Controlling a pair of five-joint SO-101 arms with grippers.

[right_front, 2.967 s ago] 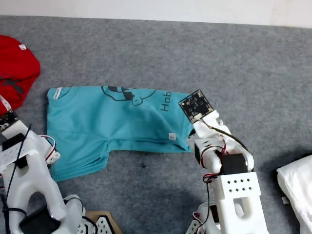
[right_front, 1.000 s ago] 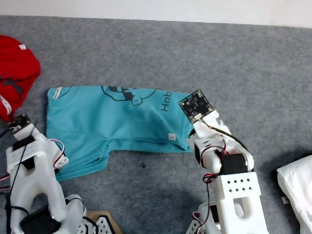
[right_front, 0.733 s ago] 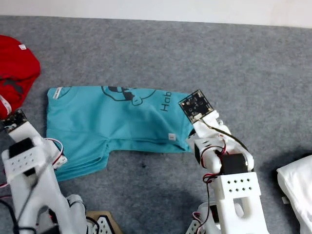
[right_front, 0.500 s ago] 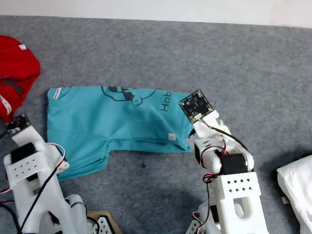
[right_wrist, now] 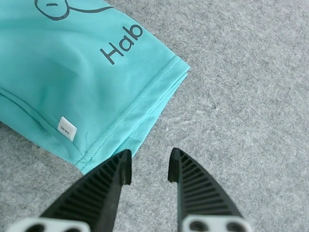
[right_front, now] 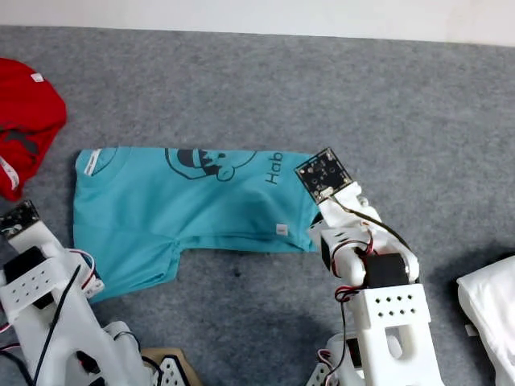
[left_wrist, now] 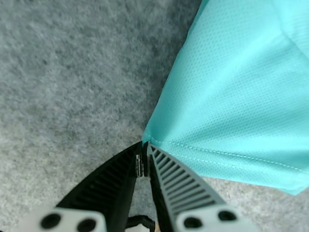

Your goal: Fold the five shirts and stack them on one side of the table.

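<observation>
A teal shirt (right_front: 193, 201) with a dark print lies spread on the grey carpeted table (right_front: 386, 104), folded lengthwise. In the left wrist view my left gripper (left_wrist: 146, 147) is shut on a hemmed corner of the teal shirt (left_wrist: 231, 96), low over the carpet. The left arm (right_front: 40, 281) stands at the near left, by the shirt's sleeve end. My right gripper (right_wrist: 149, 157) is open just off the shirt's other end, its fingers over bare carpet beside the hem of the teal shirt (right_wrist: 72, 72). The right arm (right_front: 354, 233) covers that end from above.
A crumpled red shirt (right_front: 24, 112) lies at the far left edge. A white garment (right_front: 491, 310) sits at the near right edge. Bare carpet stretches across the back and right of the table.
The left arm has drawn back toward the near-left corner, and the teal shirt's left end has slid a little left with it. The right arm has not moved.
</observation>
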